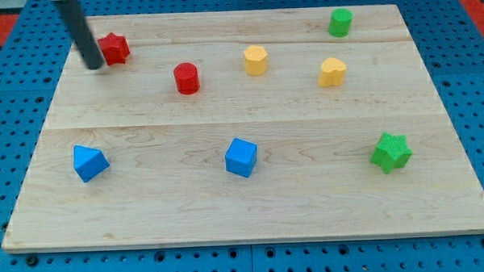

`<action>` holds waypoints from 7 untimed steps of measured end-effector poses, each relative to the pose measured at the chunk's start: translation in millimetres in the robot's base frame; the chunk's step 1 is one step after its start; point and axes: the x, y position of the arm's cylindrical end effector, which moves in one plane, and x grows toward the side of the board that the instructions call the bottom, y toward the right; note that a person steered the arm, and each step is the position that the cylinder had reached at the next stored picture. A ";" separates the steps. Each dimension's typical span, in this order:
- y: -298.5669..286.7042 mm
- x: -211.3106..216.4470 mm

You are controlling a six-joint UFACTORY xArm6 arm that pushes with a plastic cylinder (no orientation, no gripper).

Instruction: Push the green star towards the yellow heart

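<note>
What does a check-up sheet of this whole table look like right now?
Surface: pale wooden board, flat, made of joined planks.
Job's things: green star at the view's right, low; yellow heart above it, slightly left, apart from it.
Clutter: red star, red cylinder, yellow hexagonal block, green cylinder, blue cube, blue wedge-like block.
End effector: no gripper; my tip sits at the view's top left, just left of the red star, far from the green star.
Cables: nothing seen.
Surroundings: blue perforated base; red patches at the top corners.
</note>
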 end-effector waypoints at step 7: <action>471.2 199.6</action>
